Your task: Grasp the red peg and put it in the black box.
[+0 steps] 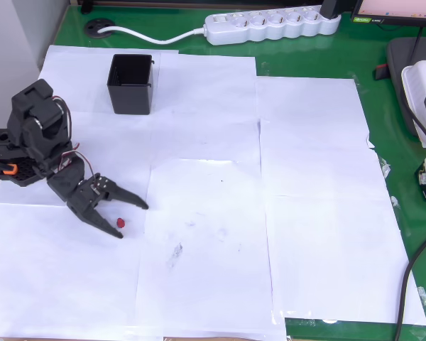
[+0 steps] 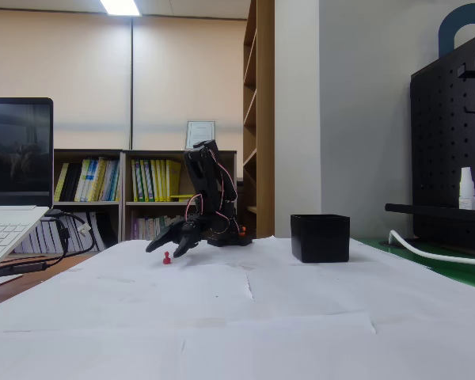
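One red peg [image 1: 121, 222] between claw [image 1: 133, 219] fingers

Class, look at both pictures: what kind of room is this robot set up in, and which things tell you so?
Probably an office or lab: bookshelves along the back wall, a laptop on the table, and a black pegboard beside it.

- Green table [image 1: 319, 60], mostly covered by white paper sheets [image 1: 305, 177] taped edge to edge.
- Black box [image 1: 131, 84] on the paper, upper left of the overhead view.
- Red peg [image 1: 121, 222] on the paper, left of centre.
- White power strip [image 1: 273, 23] on the bare green at the top edge, with its white cable [image 1: 156, 35].
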### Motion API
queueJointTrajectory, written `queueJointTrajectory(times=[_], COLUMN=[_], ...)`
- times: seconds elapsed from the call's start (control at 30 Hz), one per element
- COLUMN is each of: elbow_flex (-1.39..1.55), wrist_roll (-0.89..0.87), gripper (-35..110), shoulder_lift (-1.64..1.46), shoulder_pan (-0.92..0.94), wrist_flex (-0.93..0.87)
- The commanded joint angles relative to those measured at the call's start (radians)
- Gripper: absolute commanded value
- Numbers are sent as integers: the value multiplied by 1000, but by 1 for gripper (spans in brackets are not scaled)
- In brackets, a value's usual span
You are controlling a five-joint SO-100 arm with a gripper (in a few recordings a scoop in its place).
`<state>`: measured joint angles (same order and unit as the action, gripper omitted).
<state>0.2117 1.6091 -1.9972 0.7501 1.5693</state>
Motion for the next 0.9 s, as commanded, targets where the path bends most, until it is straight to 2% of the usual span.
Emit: queueJointTrajectory(times=[0.0,0.23,0.47,0.87], elbow_flex=[3,155,365,514], wrist_roll=[43,91,97,75], gripper=[32,32,32,32], shoulder_lift=[17,-103,-256,-330], shoulder_pan=[14,18,23,11], wrist_flex=[2,-110,-112,-87])
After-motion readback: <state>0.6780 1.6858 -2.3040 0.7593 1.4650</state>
